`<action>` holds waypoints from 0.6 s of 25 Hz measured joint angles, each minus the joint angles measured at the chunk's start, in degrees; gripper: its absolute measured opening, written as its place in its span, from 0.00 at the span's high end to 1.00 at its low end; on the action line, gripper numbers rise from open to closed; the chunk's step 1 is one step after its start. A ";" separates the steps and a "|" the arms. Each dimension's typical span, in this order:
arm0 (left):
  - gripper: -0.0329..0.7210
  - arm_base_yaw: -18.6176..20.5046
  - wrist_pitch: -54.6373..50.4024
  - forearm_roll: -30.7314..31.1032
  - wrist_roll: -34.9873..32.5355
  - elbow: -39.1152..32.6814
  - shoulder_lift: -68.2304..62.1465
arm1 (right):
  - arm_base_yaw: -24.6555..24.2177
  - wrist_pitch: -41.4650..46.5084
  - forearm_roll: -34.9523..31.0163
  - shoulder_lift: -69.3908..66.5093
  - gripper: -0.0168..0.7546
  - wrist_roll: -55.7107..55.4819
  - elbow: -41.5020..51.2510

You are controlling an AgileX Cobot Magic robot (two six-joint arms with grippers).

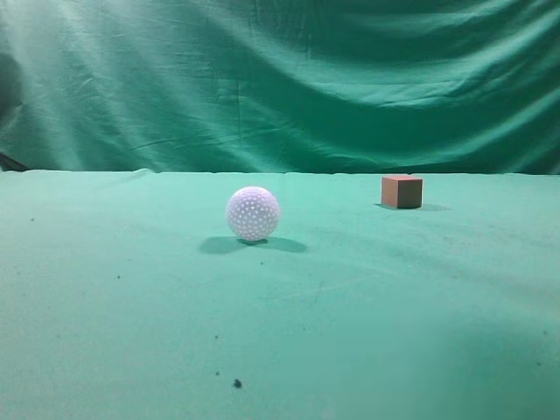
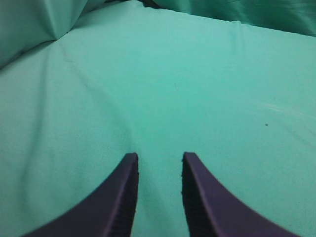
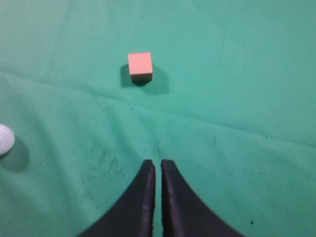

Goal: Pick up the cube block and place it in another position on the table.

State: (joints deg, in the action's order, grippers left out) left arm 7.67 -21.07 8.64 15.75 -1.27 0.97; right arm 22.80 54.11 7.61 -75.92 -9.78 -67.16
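The cube block [image 1: 402,191] is reddish-brown with a lighter top and rests on the green table [image 1: 131,297] at the back right. It also shows in the right wrist view [image 3: 140,66], ahead of and slightly left of my right gripper [image 3: 157,163]. The right gripper is shut and empty, well short of the cube. My left gripper [image 2: 159,157] is open and empty over bare green cloth [image 2: 197,89]. Neither arm shows in the exterior view.
A white dimpled ball [image 1: 253,213] sits left of the cube, near the table's middle; its edge shows in the right wrist view [image 3: 6,139]. A green backdrop curtain [image 1: 280,79] hangs behind the table. Small dark specks [image 1: 237,383] lie near the front.
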 joint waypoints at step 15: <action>0.64 0.00 0.00 0.00 0.00 0.00 0.00 | 0.00 -0.50 -10.80 34.16 0.98 -1.28 23.74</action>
State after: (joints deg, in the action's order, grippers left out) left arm 7.67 -21.07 8.64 15.75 -1.27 0.97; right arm 22.80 53.61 -3.19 -41.76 -11.06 -43.42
